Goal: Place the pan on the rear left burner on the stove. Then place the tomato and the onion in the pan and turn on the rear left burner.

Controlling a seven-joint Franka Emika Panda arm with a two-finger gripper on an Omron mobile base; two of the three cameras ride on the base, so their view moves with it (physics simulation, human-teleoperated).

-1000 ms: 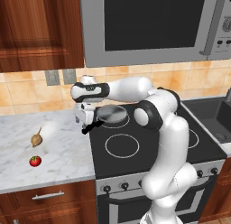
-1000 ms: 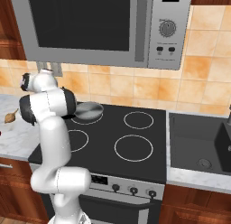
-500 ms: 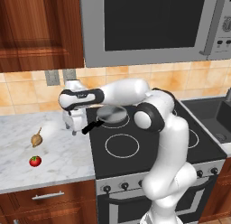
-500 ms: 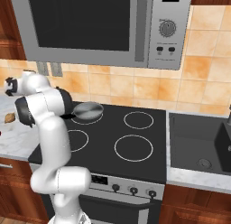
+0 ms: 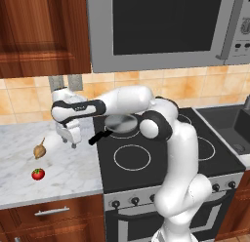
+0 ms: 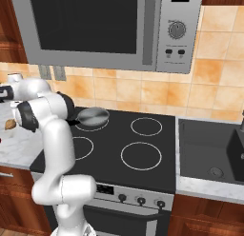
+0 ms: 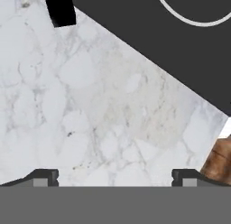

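1. Left base view: my gripper hangs over the marble counter, empty, fingers pointing down and spread apart. A second ago it was at the pan's handle by the stove edge; since then I have swung it out over the counter. The pan now sits behind me toward the stove, on the rear left burner, its black handle reaching back toward my hand. I judge the first step done and the pick-ups next. The onion lies just beyond my fingers on the far side from the stove, and the tomato sits further out, toward the counter's front edge.

2. Right base view: the pan rests on the rear left burner, the other three rings bare. The onion peeks out past my forearm at the frame's edge. My hand itself is cut off at that edge.

3. Hand view: my two fingertips stand wide apart with bare marble between them; nothing is held. The pan's handle tip shows far ahead of them, with a white ring on the black glass off to one side.

4. Writing: the microwave panel carries a dial and small buttons, but no label is readable, and I see no brand anywhere.
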